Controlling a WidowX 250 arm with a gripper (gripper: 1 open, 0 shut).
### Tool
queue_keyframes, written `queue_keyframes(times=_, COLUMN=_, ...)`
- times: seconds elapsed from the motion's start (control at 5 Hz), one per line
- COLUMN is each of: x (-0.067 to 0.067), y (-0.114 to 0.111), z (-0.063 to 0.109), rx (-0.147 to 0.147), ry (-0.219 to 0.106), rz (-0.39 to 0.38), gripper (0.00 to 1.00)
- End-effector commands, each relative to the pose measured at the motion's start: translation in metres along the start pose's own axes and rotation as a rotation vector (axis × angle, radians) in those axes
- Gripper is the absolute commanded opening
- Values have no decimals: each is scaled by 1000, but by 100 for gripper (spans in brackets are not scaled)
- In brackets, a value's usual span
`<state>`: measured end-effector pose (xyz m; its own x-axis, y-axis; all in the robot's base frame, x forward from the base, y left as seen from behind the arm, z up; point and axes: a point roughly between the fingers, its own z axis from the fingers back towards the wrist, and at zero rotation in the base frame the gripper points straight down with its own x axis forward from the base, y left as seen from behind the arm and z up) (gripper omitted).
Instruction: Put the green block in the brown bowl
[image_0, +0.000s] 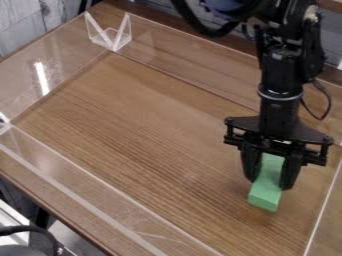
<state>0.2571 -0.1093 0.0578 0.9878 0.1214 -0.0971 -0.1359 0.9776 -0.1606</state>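
green block (271, 187) held above wooden table (120, 120) near right edge, black tool (274, 178) pointing down, fingers either side, seemingly pinching block. grasp and lift done. next: carry to bowl, none in view.

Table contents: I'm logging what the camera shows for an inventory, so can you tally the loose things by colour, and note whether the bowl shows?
Green: 1, the green block, between the fingers of the gripper
Clear: 0, only a fixed clear plastic corner bracket at the far edge of the wooden table
Brown: 0, no brown bowl in view
Total: 1
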Motion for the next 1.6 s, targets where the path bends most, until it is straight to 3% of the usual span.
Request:
queue_keyframes(times=0.0, x=4, y=-3, z=19, rx=-37, ry=-66, rz=-7, gripper=0)
queue_keyframes(times=1.4, x=1, y=-2, z=21, rx=-62, ry=-71, rz=-51, gripper=0)
